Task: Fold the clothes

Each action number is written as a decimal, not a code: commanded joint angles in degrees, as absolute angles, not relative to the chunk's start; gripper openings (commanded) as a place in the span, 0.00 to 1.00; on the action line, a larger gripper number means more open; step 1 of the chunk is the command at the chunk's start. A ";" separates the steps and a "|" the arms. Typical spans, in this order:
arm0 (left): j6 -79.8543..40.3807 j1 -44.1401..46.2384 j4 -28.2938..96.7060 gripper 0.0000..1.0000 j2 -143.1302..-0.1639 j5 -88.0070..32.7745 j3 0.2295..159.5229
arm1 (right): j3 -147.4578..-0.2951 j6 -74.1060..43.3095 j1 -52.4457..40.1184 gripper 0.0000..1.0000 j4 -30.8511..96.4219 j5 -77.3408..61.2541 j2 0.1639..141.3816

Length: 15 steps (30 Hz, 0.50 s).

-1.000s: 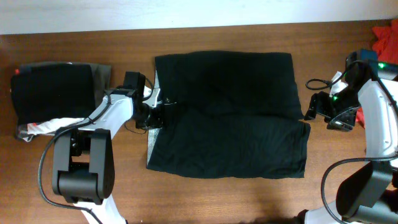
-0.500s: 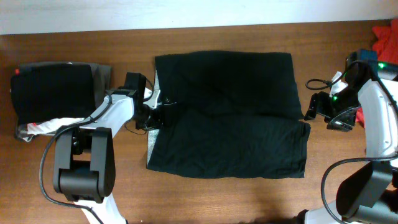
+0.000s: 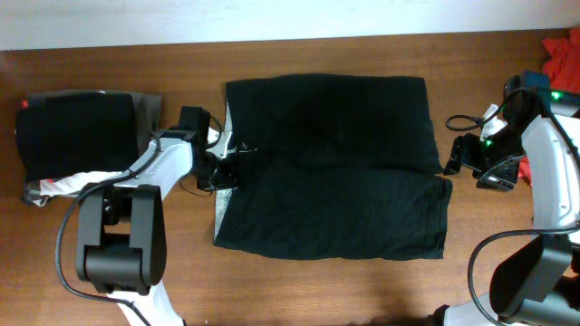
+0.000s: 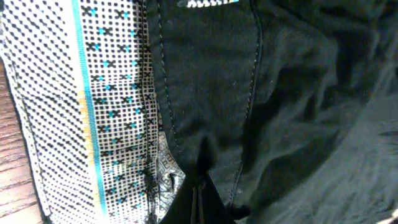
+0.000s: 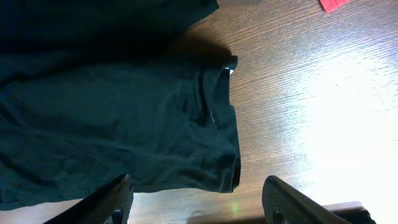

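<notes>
One black garment [image 3: 331,163] lies flat, long axis left-right, patterned edge [image 4: 81,112] leftward.

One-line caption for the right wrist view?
Open right gripper poised over a corner of the black garment on the wooden table.

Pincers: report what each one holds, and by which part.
Left pincer: shut on the black garment, pinching its left edge at the stitched hem. Right pincer: open by the garment's right edge, holding nothing.
</notes>
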<state>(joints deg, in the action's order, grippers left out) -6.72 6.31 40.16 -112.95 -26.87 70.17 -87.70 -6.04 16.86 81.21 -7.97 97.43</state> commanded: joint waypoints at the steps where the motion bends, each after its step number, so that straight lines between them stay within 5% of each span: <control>1: -6.39 5.32 40.97 0.00 -113.49 -30.72 69.82 | -88.03 -6.17 17.28 0.71 81.47 -7.20 96.97; 15: -6.39 1.32 42.52 0.00 -109.58 -30.65 70.06 | -88.03 -6.20 17.28 0.71 81.58 -7.11 96.97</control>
<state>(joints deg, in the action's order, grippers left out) -6.74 1.58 42.44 -112.66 -29.63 70.17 -87.70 -5.98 16.86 81.41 -7.97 97.43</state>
